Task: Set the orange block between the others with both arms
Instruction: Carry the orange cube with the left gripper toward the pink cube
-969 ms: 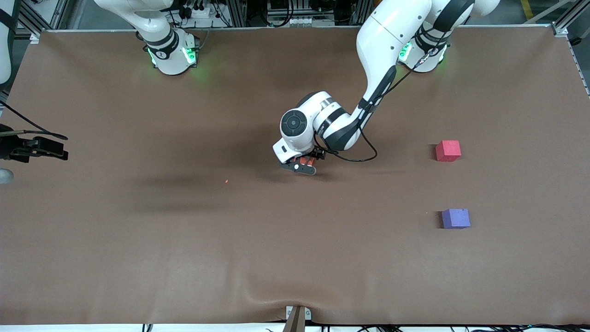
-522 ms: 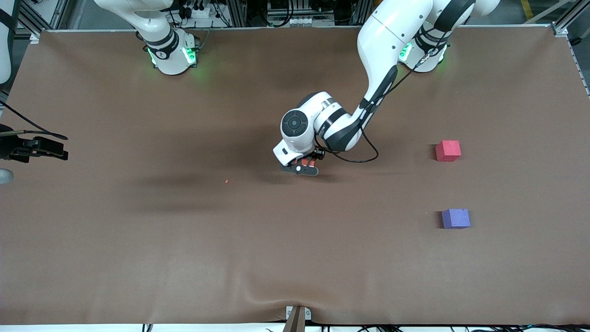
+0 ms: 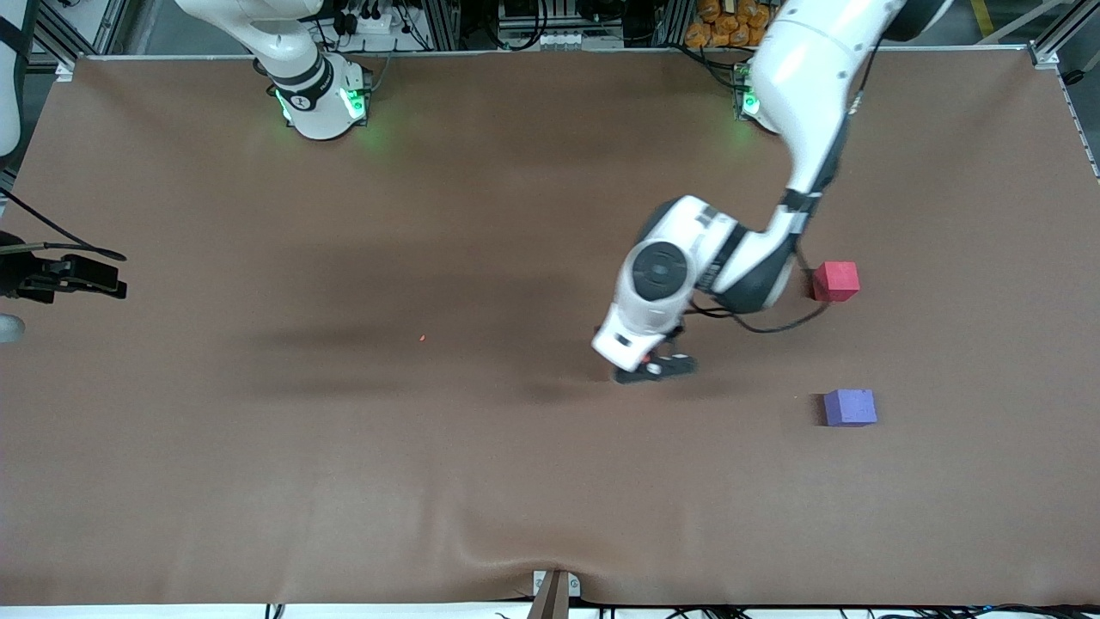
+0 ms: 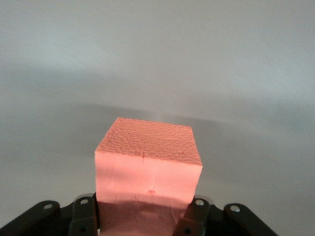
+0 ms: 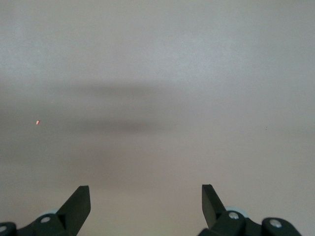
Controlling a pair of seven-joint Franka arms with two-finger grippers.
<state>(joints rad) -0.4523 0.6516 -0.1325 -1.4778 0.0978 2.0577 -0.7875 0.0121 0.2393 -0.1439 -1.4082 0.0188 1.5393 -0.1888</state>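
Front view: left tool (image 3: pixel 655 368) over bare surface (image 3: pixel 344 481), clamped on orange block (image 3: pixel 646 359), mostly hidden under wrist. Red cube (image 3: pixel 835 281) and purple cube (image 3: pixel 850 407) toward left arm's end, well apart from tool; gap between the 2 lies that way, red farther from camera. Right tool (image 3: pixel 94 275) parked at right arm's end, waiting.
Left wrist view: fingers (image 4: pixel 196 216) pinching block, lifted clear.
Right wrist view: spread wide, holding nothing.

In the front view the left arm's wrist hides the orange block (image 4: pixel 147 162)
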